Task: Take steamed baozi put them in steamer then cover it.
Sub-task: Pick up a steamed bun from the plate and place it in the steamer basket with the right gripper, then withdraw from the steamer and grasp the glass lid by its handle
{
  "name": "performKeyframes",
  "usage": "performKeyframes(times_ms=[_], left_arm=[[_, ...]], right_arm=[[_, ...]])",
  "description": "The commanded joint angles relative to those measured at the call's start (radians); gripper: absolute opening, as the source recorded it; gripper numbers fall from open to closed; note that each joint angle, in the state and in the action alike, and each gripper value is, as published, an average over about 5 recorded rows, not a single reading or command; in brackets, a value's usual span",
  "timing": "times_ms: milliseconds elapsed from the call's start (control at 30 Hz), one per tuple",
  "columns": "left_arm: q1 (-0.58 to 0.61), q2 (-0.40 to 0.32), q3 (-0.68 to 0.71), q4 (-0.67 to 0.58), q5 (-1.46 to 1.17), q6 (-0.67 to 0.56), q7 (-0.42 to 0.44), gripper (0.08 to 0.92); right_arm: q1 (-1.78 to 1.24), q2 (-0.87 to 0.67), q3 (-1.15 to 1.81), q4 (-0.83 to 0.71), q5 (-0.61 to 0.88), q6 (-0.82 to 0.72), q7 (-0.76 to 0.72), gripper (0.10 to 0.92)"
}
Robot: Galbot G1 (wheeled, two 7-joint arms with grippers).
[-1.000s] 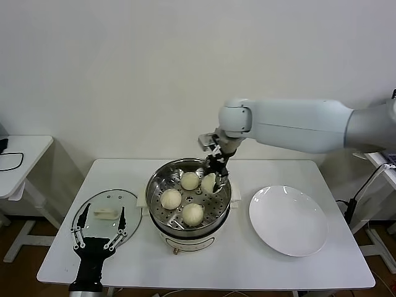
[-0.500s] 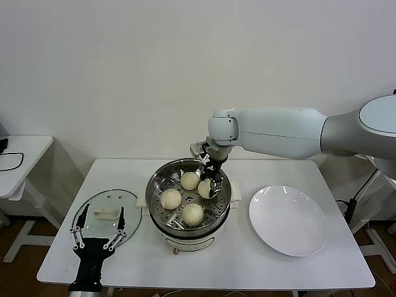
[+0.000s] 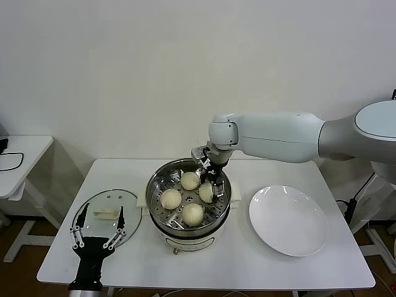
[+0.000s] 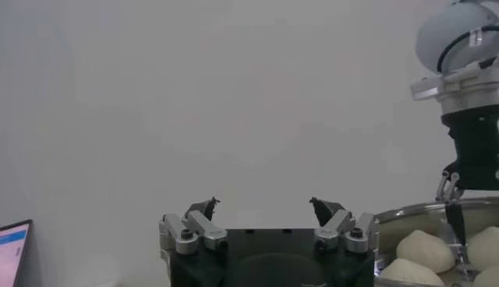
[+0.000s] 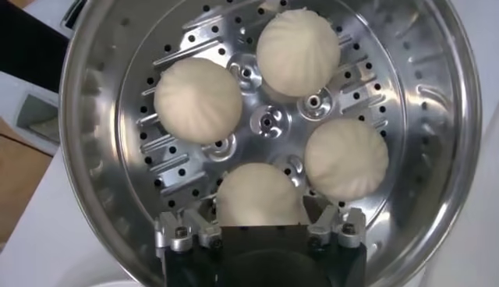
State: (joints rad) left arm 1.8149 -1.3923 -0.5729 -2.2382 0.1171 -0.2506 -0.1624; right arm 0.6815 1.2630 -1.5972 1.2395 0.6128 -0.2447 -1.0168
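Note:
The steamer (image 3: 156,185) stands mid-table with four baozi on its perforated tray. Three lie free (image 3: 190,180), (image 3: 171,198), (image 3: 193,213). My right gripper (image 3: 210,189) reaches down into the pot and is open around the fourth baozi (image 3: 206,193), which sits low at the tray. In the right wrist view that baozi (image 5: 259,191) lies between my right gripper's (image 5: 261,212) fingers, the other three (image 5: 197,100) beyond it. The glass cover (image 3: 93,207) lies flat on the table left of the steamer. My left gripper (image 3: 98,238) is open over the cover's near edge, empty (image 4: 263,207).
A flat white plate (image 3: 288,219) lies right of the steamer. A small white side table (image 3: 18,154) stands off to the left. The right arm spans across above the table's back right. The steamer rim (image 4: 421,209) shows in the left wrist view.
My right gripper has moved down a little in the steamer, opening around the baozi. The left arm has not moved.

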Motion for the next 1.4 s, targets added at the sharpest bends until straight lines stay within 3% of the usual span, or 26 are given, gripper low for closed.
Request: performKeyframes(times_ms=[33, 200, 467, 600, 800, 967, 1400], left_arm=[[-0.003, 0.000, 0.001, -0.006, 0.006, 0.011, -0.002, 0.823], [-0.016, 0.008, -0.001, -0.014, 0.009, 0.019, -0.003, 0.823], [-0.081, 0.016, -0.015, -0.016, 0.078, 0.056, -0.028, 0.823], [-0.116, 0.028, -0.029, -0.015, 0.127, 0.068, -0.048, 0.823], [-0.144, 0.048, -0.041, -0.004, 0.140, 0.077, -0.050, 0.823], [-0.153, 0.058, -0.049, 0.010, 0.135, 0.076, -0.048, 0.823], [-0.158, 0.078, -0.042, 0.092, 0.113, 0.074, -0.046, 0.823]], right_arm=[[0.000, -0.087, 0.087, 0.098, 0.013, 0.060, 0.102, 0.822], [-0.009, -0.222, 0.164, 0.168, 0.023, 0.205, 0.307, 0.823], [-0.350, -0.449, 0.641, 0.265, 0.014, 0.377, 1.048, 0.823], [-0.720, -0.504, 1.063, 0.304, -0.012, 0.434, 1.289, 0.823], [-1.218, -0.447, 1.538, 0.300, -0.078, 0.542, 1.397, 0.823], [-1.565, -0.313, 1.823, 0.332, -0.164, 0.552, 1.379, 0.823], [-1.995, -0.202, 2.030, 0.407, -0.212, 0.607, 1.302, 0.823]])
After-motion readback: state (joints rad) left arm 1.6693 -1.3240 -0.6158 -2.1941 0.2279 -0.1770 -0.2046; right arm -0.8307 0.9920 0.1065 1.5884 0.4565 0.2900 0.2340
